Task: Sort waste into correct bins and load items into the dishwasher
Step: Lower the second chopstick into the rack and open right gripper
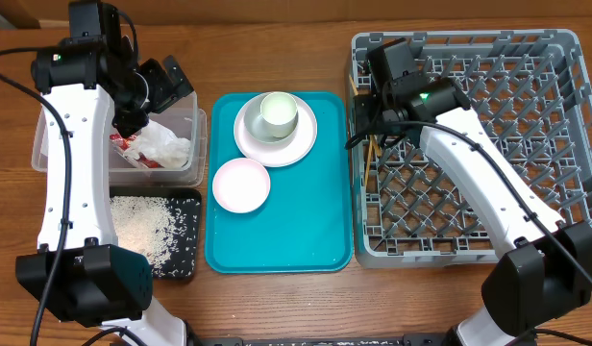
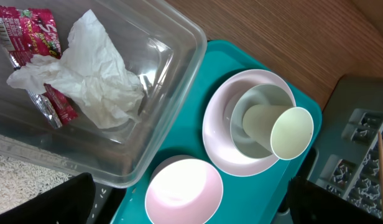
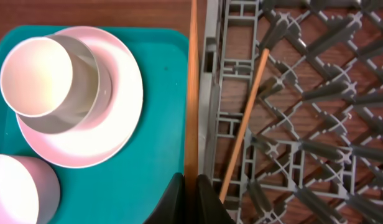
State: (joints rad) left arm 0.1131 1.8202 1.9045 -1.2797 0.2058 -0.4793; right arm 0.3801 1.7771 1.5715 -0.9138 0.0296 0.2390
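**Chopsticks going into the rack, crockery not yet loaded**

Overhead view: I am working on the loading step. My right tool (image 1: 370, 104) is hovering at the left wall of the grey dish rack (image 1: 565, 144), which is filling the right side of the worktop. My left tool (image 1: 167, 85) is hanging over the clear tub (image 1: 195, 144) by the far left corner. The black tray (image 1: 185, 259) with the rice grains (image 1: 142, 226) is lying towards the near left corner.

Left wrist view: this tool is standing apart, gripping nothing. The red wrapper (image 2: 23, 31) and white tissue (image 2: 92, 81) are lying in the tub. On the teal tray (image 2: 247, 199) the cup (image 2: 272, 127) is sitting in a bowl (image 2: 241, 146) on the plate (image 2: 216, 143), with a second bowl (image 2: 182, 190) just beside them.

Right wrist view: this tool is clamped on the held chopstick (image 3: 191, 93), which is running along the rack's wall. The second chopstick (image 3: 244, 124) is lying aslant among the pegs. I am judging that the next move calls for carrying my stick inward, past the wall, before I let go of it.
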